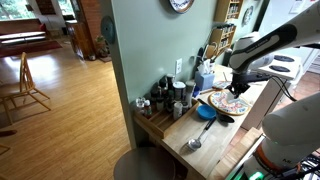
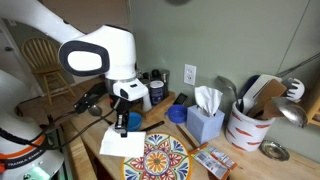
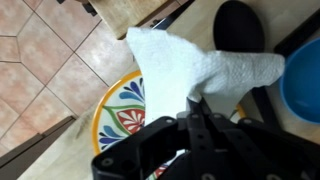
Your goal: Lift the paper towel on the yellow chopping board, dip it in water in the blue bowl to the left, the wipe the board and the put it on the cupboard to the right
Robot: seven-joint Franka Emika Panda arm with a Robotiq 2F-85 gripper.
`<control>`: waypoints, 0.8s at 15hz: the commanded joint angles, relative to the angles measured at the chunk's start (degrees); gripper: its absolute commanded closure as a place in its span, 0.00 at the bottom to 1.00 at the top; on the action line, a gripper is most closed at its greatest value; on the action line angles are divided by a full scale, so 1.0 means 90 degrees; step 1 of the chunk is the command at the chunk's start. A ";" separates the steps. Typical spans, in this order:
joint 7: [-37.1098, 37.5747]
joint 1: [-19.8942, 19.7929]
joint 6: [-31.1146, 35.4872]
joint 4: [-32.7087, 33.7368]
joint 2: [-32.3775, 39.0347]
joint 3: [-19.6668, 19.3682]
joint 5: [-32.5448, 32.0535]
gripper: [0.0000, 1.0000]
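The hand (image 3: pixel 197 108) is clamped shut on the paper towel (image 3: pixel 190 60), which trails ahead of its fingertips above the yellow chopping board's (image 3: pixel 122 112) rim. The blue bowl (image 3: pixel 306 65) lies off to the hand's side, beyond the towel's far end, so dipping probably needs a sideways carry.

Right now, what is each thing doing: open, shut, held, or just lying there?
gripper: shut on the paper towel.
paper towel: held, spread open.
yellow chopping board: lying flat on the counter.
blue bowl: upright; can't tell if it has water.
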 commanded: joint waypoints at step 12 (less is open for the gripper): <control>0.2703 0.0681 -0.1200 0.1602 0.2911 0.0572 -0.2847 0.99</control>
